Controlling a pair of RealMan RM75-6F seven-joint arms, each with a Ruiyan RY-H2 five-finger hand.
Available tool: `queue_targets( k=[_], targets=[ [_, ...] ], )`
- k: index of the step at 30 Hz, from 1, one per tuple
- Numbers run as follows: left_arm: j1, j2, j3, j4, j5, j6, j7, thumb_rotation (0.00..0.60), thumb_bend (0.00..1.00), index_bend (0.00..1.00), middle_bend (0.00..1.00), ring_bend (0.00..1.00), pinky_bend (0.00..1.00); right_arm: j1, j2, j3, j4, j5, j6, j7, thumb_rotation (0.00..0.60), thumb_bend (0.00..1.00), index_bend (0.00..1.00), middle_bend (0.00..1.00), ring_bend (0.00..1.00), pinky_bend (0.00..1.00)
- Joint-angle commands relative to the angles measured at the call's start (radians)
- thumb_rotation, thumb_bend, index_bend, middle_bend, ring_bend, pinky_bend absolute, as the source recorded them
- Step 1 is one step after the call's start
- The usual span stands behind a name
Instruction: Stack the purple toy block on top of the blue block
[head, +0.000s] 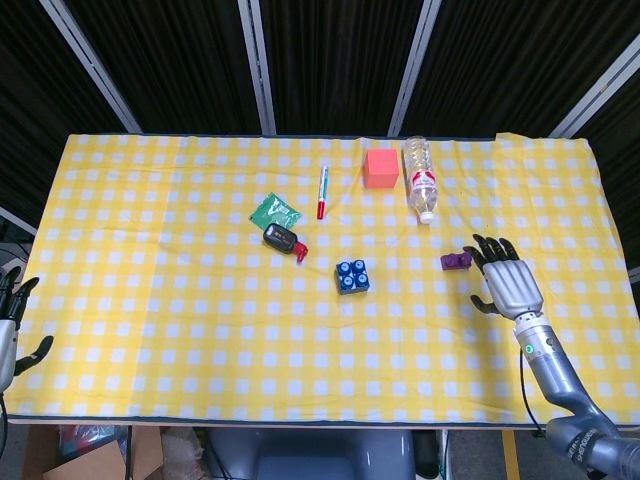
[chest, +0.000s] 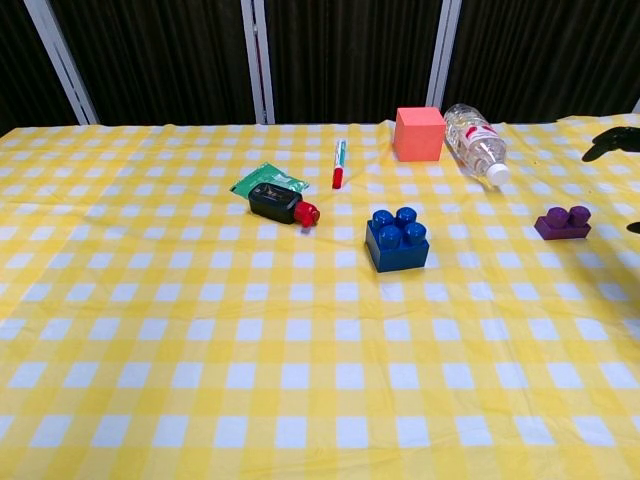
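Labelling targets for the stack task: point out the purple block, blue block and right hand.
purple block (head: 456, 262), head view, its top face.
blue block (chest: 397, 241), chest view, its front upper body below the studs.
right hand (head: 511, 281), head view, back of the palm.

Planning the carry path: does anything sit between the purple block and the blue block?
Nothing visible does. The purple block and the blue block have only bare checked cloth between them; the bottle lies farther back.
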Motion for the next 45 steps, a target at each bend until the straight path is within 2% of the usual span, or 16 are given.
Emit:
queue_targets(
  k=[1, 18, 29, 40, 45],
  targets=[
    [0.001, -0.001, -0.002, -0.001, -0.003, 0.002, 0.002, 0.600, 0.27, 0.12, 0.01, 0.00, 0.12, 0.032, -0.031, 0.010, 0.035, 0.038, -0.033, -0.023, 0.600, 0.36, 0.16, 0.00, 0.00, 0.00],
    [-0.009, -0.019, -0.013, 0.004, -0.048, -0.024, 0.051, 0.600, 0.27, 0.12, 0.01, 0.00, 0.12, 0.154, -0.161, 0.004, 0.259, 0.086, -0.153, 0.008, 0.600, 0.36, 0.20, 0.00, 0.00, 0.00],
    [-0.021, -0.038, -0.019, 0.010, -0.072, -0.039, 0.100, 0.600, 0.27, 0.12, 0.01, 0.00, 0.12, 0.200, -0.219, -0.011, 0.406, 0.078, -0.218, 0.077, 0.600, 0.36, 0.27, 0.00, 0.00, 0.00],
    [-0.032, -0.048, -0.023, 0.016, -0.086, -0.054, 0.115, 0.600, 0.27, 0.12, 0.01, 0.00, 0.12, 0.212, -0.253, -0.033, 0.489, 0.036, -0.230, 0.147, 0.600, 0.36, 0.30, 0.00, 0.00, 0.00],
    [-0.036, -0.051, -0.022, 0.018, -0.087, -0.058, 0.120, 0.600, 0.27, 0.12, 0.01, 0.00, 0.12, 0.212, -0.262, -0.041, 0.512, 0.023, -0.230, 0.172, 0.600, 0.36, 0.35, 0.00, 0.00, 0.00]
  ],
)
